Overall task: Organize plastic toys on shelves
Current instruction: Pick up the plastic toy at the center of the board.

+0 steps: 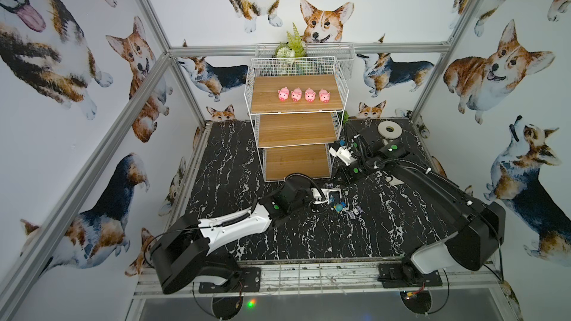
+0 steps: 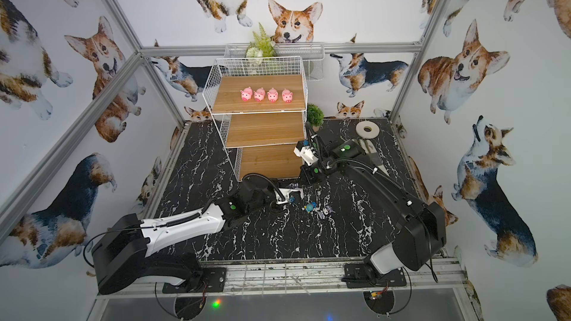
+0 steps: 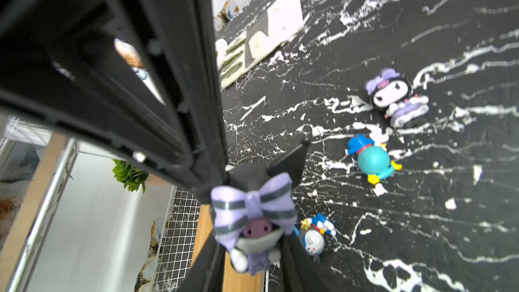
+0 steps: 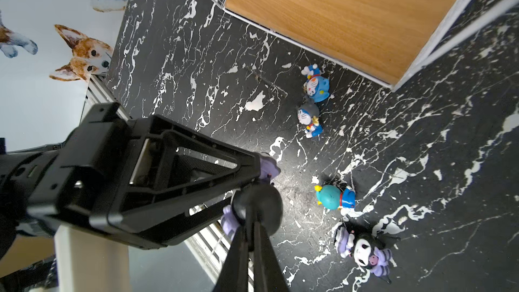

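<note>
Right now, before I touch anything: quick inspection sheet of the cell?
Surface: black marble-look table; no spills seen.
Job's things: four pigs in a row on the top shelf; middle shelf and bottom shelf bare; three blue figures and a loose black-and-purple figure on the table in front of the rack.
Clutter: glove, tape roll.
Grippers: left gripper closed on a second black-and-purple figure; right gripper shut, tips at that figure's head, contact unclear.
Cables: black loops on both arms; no snag seen.
Surroundings: corgi-print walls, metal frame, wire basket holding a plant.
</note>
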Controlling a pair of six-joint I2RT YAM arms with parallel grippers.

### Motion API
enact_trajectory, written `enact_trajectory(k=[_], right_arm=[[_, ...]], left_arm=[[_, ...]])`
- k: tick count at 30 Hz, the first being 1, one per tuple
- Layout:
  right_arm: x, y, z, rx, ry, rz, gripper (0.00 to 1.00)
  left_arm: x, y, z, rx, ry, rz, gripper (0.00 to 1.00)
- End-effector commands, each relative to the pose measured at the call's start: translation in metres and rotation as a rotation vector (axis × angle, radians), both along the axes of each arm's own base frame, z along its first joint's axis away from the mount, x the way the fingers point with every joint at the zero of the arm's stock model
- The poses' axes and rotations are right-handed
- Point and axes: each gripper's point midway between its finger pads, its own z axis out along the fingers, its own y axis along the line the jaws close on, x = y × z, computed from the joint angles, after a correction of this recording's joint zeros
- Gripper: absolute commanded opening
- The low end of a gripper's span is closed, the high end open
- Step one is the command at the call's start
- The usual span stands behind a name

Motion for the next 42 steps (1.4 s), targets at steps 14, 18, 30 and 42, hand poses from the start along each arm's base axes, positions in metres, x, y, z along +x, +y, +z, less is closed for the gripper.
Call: enact_trajectory(k=[14,18,30,42], right_arm=[[0.015,-0.004,0.043,0.186,-0.273,-0.059,0.43],[0.017,-0.01,0.041,0.324,-0.342,-0.115,0.56],[0.031,-0.001,0.047,0.502,-0.487,-0.145,0.47],[0.026,-0.014,0.043,0.382,-0.631,-0.072,0.44]], left_arm=[[0.019,0.0,0.022,-0.322,0.15,0.163,0.18],[0.022,-0.003,0.034,-0.416,0.195,0.188,0.18],[0.022,-0.003,0.047,-0.503,0.26,0.205,0.19],[0.031,-0.001,0.044,-0.504,0.3,0.279,0.2]])
